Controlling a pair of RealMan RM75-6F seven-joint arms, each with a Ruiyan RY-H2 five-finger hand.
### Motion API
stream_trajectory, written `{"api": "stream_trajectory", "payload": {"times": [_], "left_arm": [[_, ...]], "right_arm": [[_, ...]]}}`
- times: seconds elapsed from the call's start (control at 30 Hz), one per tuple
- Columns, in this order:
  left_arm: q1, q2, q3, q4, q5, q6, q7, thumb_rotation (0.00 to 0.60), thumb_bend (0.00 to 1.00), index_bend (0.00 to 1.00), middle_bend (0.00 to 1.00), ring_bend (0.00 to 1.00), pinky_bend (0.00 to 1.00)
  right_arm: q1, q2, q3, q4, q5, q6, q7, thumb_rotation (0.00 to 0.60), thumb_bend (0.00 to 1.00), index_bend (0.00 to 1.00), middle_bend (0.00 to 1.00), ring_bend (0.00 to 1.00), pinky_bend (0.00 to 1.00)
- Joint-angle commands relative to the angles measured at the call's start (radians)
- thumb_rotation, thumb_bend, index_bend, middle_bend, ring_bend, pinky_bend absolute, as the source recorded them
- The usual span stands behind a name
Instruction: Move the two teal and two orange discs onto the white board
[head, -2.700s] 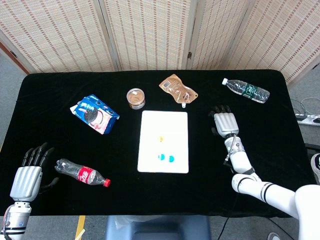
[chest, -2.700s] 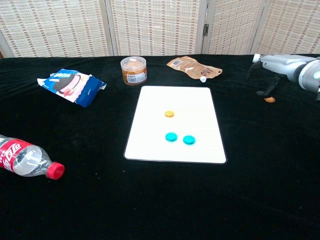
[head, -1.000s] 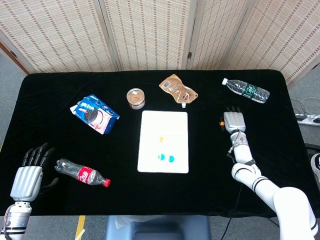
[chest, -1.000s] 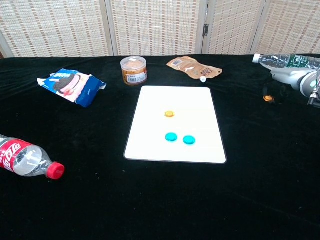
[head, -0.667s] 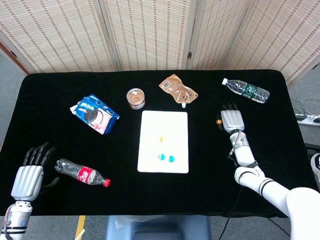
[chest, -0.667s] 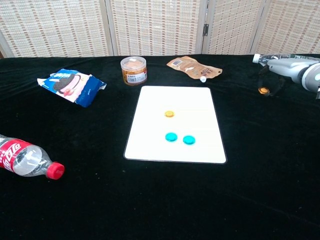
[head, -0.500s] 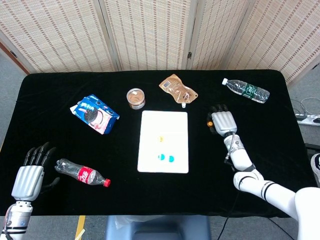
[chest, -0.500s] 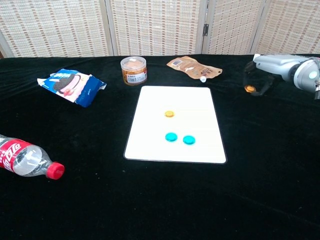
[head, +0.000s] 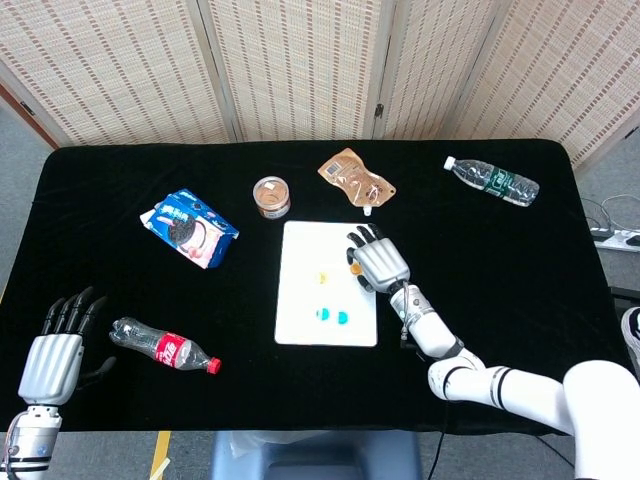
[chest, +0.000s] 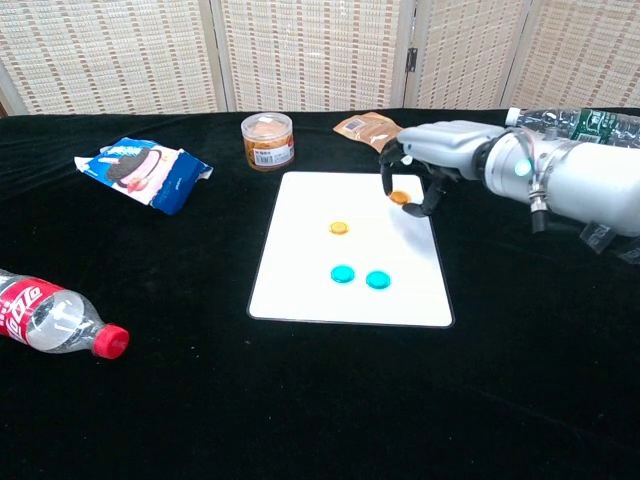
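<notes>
The last orange disc (chest: 400, 198) is pinched in your right hand (chest: 432, 152), held just above the white board's (chest: 300, 270) far right corner. Straight below is bare board. Your left hand (head: 52, 362) rests far away, fingers spread, holding nothing.

Head view looks steeply down from high above the near edge, taking in the whole black bench (head: 120, 180) w/ screens behind. Chest view sits lower & closer, facing fwd at a shallow angle across the bench. Both share the white board (head: 300, 290) (chest: 300, 280), cookie pack (head: 188, 228) (chest: 143, 172), jar (head: 271, 196) (chest: 268, 139) & right hand (head: 377, 263) (chest: 440, 150).
</notes>
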Motion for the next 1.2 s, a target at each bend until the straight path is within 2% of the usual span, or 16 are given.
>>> {"api": "stream_trajectory", "payload": {"times": [0.03,0.83,1.2], "left_arm": [[0.0,-0.001,0.0,0.003,-0.002,-0.002,-0.001,0.6,0.25,0.14,0.04,0.06,0.0],[0.004,-0.007,0.0,0.029,-0.01,-0.007,-0.028,0.6,0.25,0.14,0.04,0.06,0.0],[0.003,-0.012,-0.001,0.036,-0.011,-0.01,-0.031,0.6,0.25,0.14,0.04,0.06,0.0]], "right_arm": [[0.022,-0.032,-0.005,0.025,0.025,-0.008,-0.026,0.6,0.45,0.48,0.16,0.0,0.0],[0.082,-0.118,-0.025,0.102,0.087,-0.011,-0.069,0.6,0.45,0.48,0.16,0.0,0.0],[0.087,-0.126,-0.032,0.114,0.085,-0.01,-0.066,0.6,0.45,0.41,0.15,0.0,0.0]]}}
